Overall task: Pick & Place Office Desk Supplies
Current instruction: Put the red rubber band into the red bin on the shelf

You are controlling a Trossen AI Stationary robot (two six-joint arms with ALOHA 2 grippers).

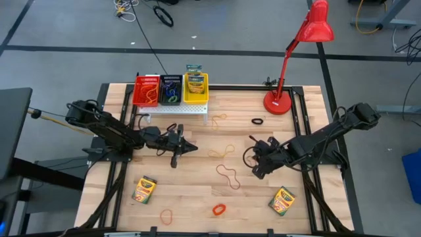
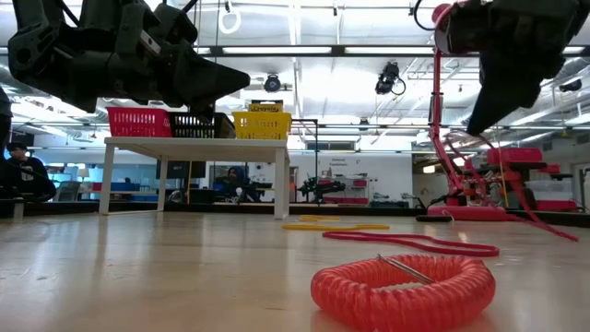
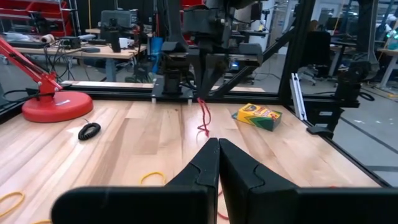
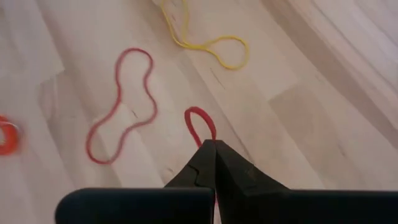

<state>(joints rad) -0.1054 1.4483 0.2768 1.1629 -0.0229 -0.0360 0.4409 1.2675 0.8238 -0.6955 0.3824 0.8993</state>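
My right gripper (image 1: 256, 169) (image 4: 211, 144) hovers right of the table's middle, shut on a thin red rubber band (image 4: 200, 121). My left gripper (image 1: 191, 147) (image 3: 217, 146) is shut on nothing, above the wood left of centre, pointing right. Flat on the table lie a second red band (image 1: 228, 176) (image 4: 121, 106), a yellow band (image 1: 223, 151), an orange coiled loop (image 1: 218, 209) (image 2: 401, 286), a reddish band (image 1: 167, 215) and a black loop (image 1: 257, 122). Two crayon boxes (image 1: 144, 189) (image 1: 283, 201) lie near the front. My right gripper pinches the red band between its two fingers, coming from above and slanting toward the table's left. A short loop end (image 4: 199, 118) sticks out past the fingertips. The rest of the band (image 3: 203, 118) hangs slack below the fingers; whether its lower end touches the table I cannot tell.
A white perforated stand (image 1: 172, 109) at the far edge carries a red basket (image 1: 147, 90), a dark basket (image 1: 172, 90) and a yellow basket (image 1: 196, 87) with a crayon box in it. The red desk lamp's base (image 1: 277, 102) stands far right. Another yellow band (image 1: 219, 117) lies near the stand.
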